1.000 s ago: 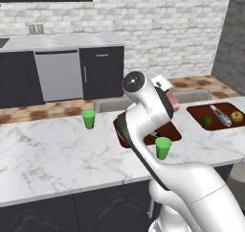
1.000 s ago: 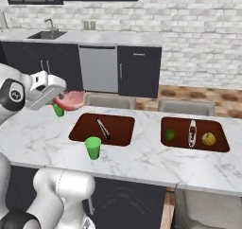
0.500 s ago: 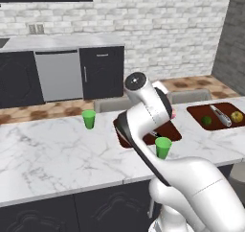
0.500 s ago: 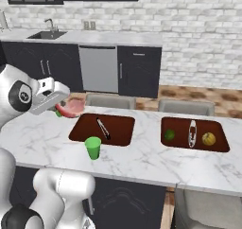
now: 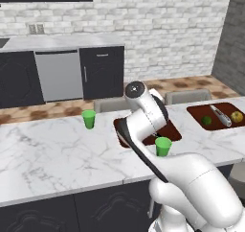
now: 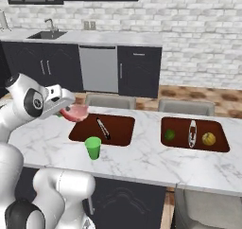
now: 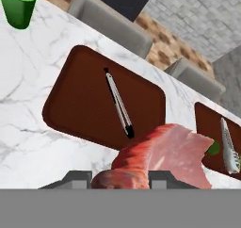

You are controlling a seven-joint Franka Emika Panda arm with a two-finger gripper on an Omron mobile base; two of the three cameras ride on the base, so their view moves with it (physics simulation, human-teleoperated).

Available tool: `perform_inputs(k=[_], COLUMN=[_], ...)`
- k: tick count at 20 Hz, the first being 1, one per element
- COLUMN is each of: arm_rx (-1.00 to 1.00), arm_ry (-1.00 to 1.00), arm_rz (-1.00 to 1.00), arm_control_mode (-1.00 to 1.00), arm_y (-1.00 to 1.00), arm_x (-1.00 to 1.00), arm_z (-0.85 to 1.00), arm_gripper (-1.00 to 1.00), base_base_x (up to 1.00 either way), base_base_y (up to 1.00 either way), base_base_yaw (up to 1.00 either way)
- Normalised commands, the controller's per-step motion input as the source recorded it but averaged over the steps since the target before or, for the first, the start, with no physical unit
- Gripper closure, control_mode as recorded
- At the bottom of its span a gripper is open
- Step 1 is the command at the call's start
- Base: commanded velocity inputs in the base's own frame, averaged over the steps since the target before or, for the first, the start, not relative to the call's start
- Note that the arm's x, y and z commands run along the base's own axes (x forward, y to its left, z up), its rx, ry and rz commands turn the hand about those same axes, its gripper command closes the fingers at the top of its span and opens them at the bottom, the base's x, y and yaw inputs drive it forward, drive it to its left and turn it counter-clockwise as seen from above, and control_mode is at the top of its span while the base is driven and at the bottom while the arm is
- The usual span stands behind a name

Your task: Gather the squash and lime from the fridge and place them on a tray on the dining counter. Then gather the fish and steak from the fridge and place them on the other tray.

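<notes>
Marble dining counter (image 6: 142, 162) ran across the kitchen, dark cabinets and a brick wall behind it. Two brown trays sat on it. Near tray (image 6: 123, 137) held a thin silver utensil (image 6: 103, 127). Far tray (image 6: 217, 145) held the lime (image 6: 169, 135), a metal utensil and the squash (image 6: 208, 138), the utensil lying between the other two. Gripper (image 6: 67, 110) was clamped on the steak (image 6: 75, 113), holding it in the air just beside the near tray's left end, above the counter. From the hand camera the steak (image 7: 164, 156) hung between the finger tips, over the counter near that tray's edge, with the utensil (image 7: 118, 104) lying on the tray beyond. One green cup (image 6: 93, 148) stood on the counter just in front of the near tray, another cup (image 5: 89, 119) further along the counter, well apart from it.
</notes>
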Motion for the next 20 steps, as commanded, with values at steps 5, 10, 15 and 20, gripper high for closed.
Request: perform_inputs(k=[5, 10, 15, 20], arm_rx=[0.02, 0.00, 0.00, 0.00], arm_ry=[0.07, 0.06, 0.06, 0.02], arm_rz=[0.05, 0.04, 0.03, 0.01], arm_control_mode=[-1.00, -1.00, -1.00, -1.00], arm_y=[0.05, 0.04, 0.05, 0.01], arm_x=[0.25, 0.29, 0.34, 0.16], arm_z=[-0.30, -0.35, -0.38, -0.32], arm_gripper=[1.00, 1.00, 1.00, 1.00], base_base_x=[0.00, 0.00, 0.00, 0.00], base_base_y=[0.00, 0.00, 0.00, 0.00], base_base_yaw=[0.00, 0.00, 0.00, 0.00])
